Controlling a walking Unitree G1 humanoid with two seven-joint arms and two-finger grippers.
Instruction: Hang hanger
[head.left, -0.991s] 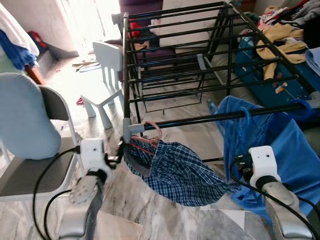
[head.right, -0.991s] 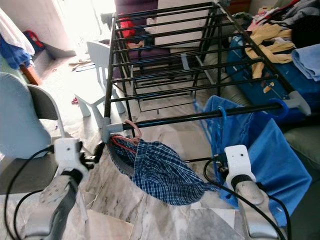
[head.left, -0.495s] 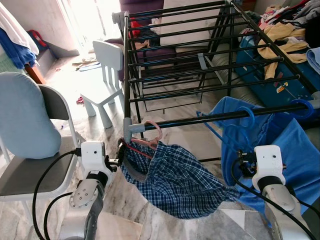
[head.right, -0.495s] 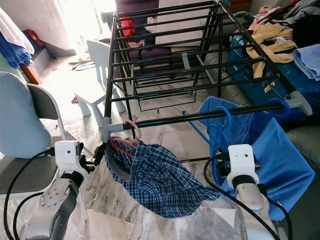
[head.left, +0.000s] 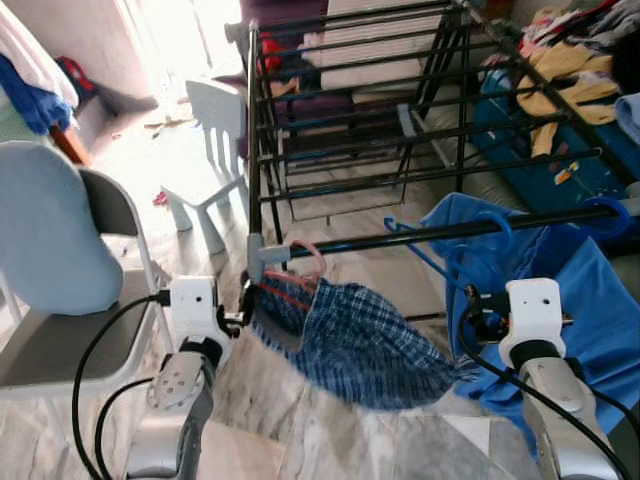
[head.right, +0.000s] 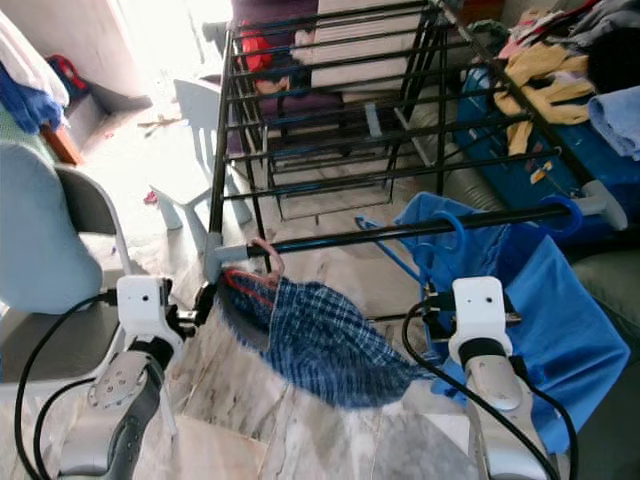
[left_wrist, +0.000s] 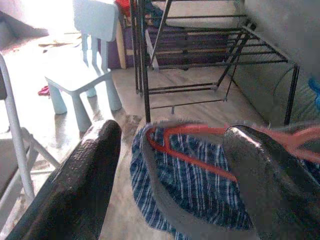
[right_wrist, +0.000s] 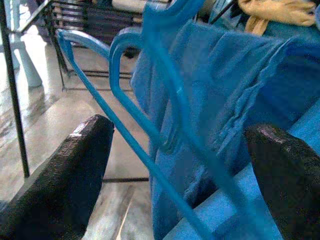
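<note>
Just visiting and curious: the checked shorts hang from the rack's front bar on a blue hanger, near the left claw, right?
Not quite. The hanger carrying the checked shorts is pinkish-red, not blue, as the left wrist view shows. The rest holds: it hooks over the rack's front bar, near the left claw.

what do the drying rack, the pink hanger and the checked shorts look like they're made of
Drying rack: thin black bars with a slight sheen, probably painted metal. Pink hanger: smooth, evenly coloured, likely plastic. Checked shorts: soft woven fabric, sagging in folds, possibly cotton.
</note>
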